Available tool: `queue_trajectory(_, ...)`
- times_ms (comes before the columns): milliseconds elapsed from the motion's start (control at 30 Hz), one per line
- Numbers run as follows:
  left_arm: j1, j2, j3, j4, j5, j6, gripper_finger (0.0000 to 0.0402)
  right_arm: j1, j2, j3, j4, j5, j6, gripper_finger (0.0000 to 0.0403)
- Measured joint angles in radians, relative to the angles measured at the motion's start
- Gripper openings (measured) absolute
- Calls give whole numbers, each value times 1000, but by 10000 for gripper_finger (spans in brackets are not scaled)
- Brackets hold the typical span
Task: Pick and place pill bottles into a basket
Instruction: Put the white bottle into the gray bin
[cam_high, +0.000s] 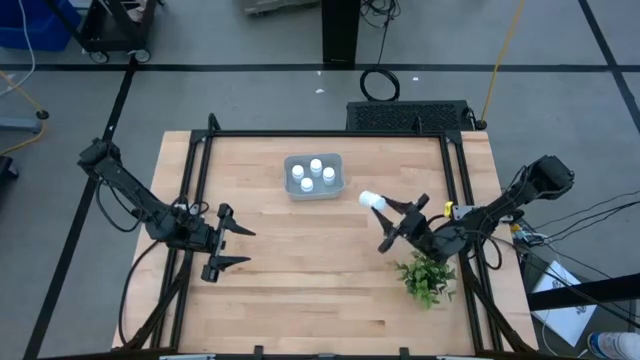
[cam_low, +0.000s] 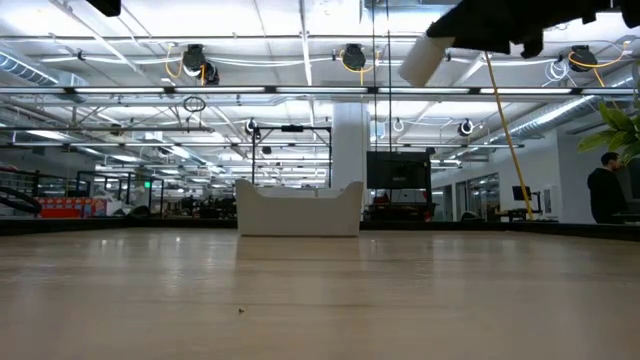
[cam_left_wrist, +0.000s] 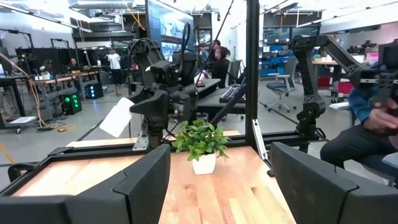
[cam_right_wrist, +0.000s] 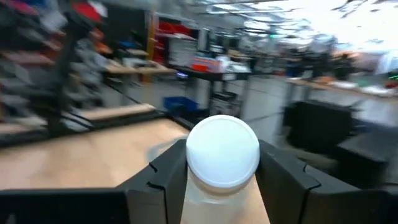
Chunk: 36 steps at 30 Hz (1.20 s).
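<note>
The pale basket (cam_high: 337, 159) stands on the table's far middle, with several white pill bottles (cam_high: 306, 184) upright inside it. The basket also shows in the low view (cam_low: 300, 210). My right gripper (cam_high: 386, 213) is to the right of the basket and nearer than it, well above the table, shut on one more white bottle (cam_high: 371, 200). This bottle also shows in the low view (cam_low: 420, 60), the left wrist view (cam_left_wrist: 118, 117) and the right wrist view (cam_right_wrist: 222, 151). My left gripper (cam_high: 238, 248) is open and empty over the table's left half. My right gripper pinches the bottle's body (cam_right_wrist: 221, 193) just below the cap, between its two fingers (cam_right_wrist: 168, 177). The bottle lies along the fingers, with its base sticking out ahead of them. The fingers slant down from the table's right toward the basket. The bottle is lifted clear, base end lower.
A small green plant in a white pot (cam_high: 428, 277) stands near the table's right near corner, close below my right arm. A black frame (cam_high: 330, 134) runs round the table top. People sit at desks beyond the table (cam_left_wrist: 373, 118).
</note>
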Motion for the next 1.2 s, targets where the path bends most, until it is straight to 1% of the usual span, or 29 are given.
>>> queue_trajectory(133,0,0,0,0,0,0,282,0,0,0,127,-159,58,153)
queue_trajectory(200,0,0,0,0,0,0,282,0,2,0,183,-270,68,150)
queue_trajectory(367,0,0,0,0,0,-1,282,-8,2,-16,273,-447,131,150)
queue_trajectory(467,0,0,0,2,0,-1,282,-37,0,-19,282,-505,155,153)
queue_trajectory(533,0,0,0,8,0,4,282,-69,-2,-19,282,-545,138,155)
queue_trajectory(600,0,0,0,9,0,11,282,-109,-2,-18,289,-610,111,154)
queue_trajectory(733,0,0,0,8,0,17,282,-200,-3,-9,307,-656,94,149)
queue_trajectory(800,0,0,0,8,-2,19,282,-246,-2,16,258,-687,88,149)
queue_trajectory(867,0,0,0,6,-8,25,282,-286,-2,66,163,-730,73,150)
queue_trajectory(933,0,0,0,4,-19,28,282,-320,2,132,55,-748,54,152)
queue_trajectory(1067,0,0,0,0,-49,29,282,-384,10,248,-127,-750,26,149)
queue_trajectory(1200,0,0,0,0,-83,29,282,-444,10,347,-341,-756,45,149)
